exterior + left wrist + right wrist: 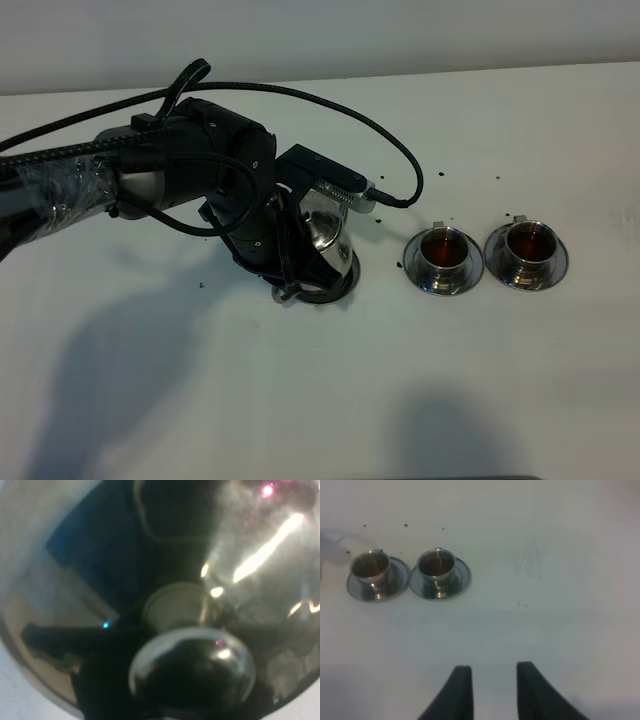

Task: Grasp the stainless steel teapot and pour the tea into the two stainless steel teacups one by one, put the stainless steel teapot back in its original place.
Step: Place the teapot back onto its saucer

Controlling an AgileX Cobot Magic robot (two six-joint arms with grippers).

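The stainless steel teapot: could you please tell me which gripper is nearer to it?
Left. The left gripper is right at the stainless steel teapot, its arm draped over it. The right gripper hangs apart over bare table, beyond the two teacups.

A white table (520, 400) is seen filling most of the exterior high view. It is backed by a plain pale wall (400, 30). Soft grey shadows are cast on its near part, and small dark specks (441, 180) are scattered across it.
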